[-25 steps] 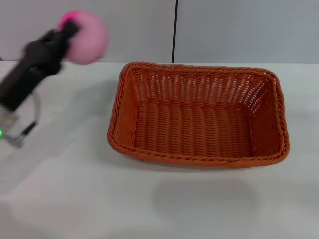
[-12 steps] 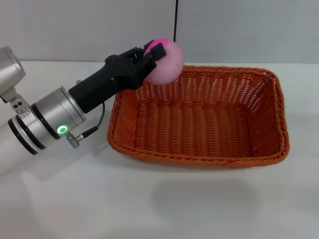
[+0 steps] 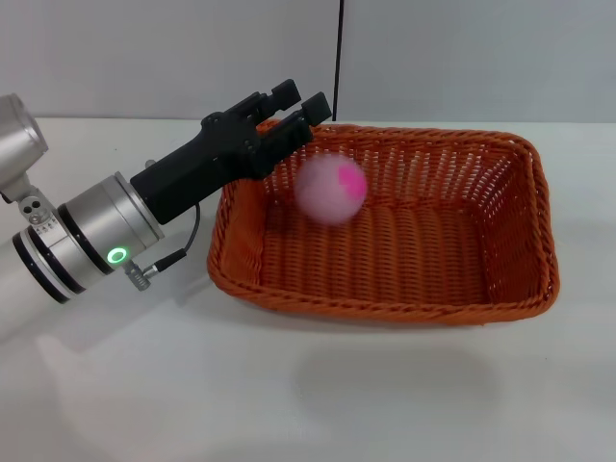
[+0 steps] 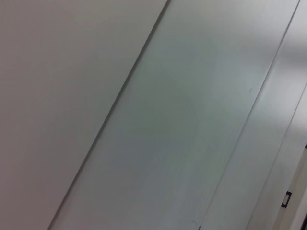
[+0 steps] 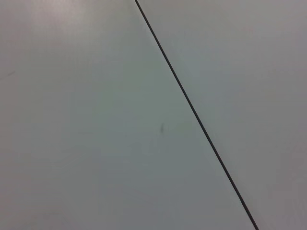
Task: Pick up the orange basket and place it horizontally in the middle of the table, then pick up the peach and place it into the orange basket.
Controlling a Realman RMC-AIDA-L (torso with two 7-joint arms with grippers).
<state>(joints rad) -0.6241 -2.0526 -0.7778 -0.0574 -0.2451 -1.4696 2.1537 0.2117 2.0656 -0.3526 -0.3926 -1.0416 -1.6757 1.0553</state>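
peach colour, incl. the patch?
Pale pink peach with a bright magenta patch; head view shows it best.

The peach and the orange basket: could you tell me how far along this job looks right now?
Done: the orange basket lies lengthwise mid-table. In hand: the left gripper, open over the basket's rim, has let go of the peach, blurred above the basket floor. Left: the peach settling.

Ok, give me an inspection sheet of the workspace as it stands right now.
Surface: white table, basket standing on it.
Orange basket: sits lengthwise across the middle, upright.
Peach: blurred, free of the fingers, inside the basket outline, near its left end.
Clutter: nothing seen.
Left gripper: open, over the basket's back-left corner, holding nothing.
Right gripper: not in view.
Cables: thin black cable at the left wrist.
Surroundings: grey wall panels, dark seam.
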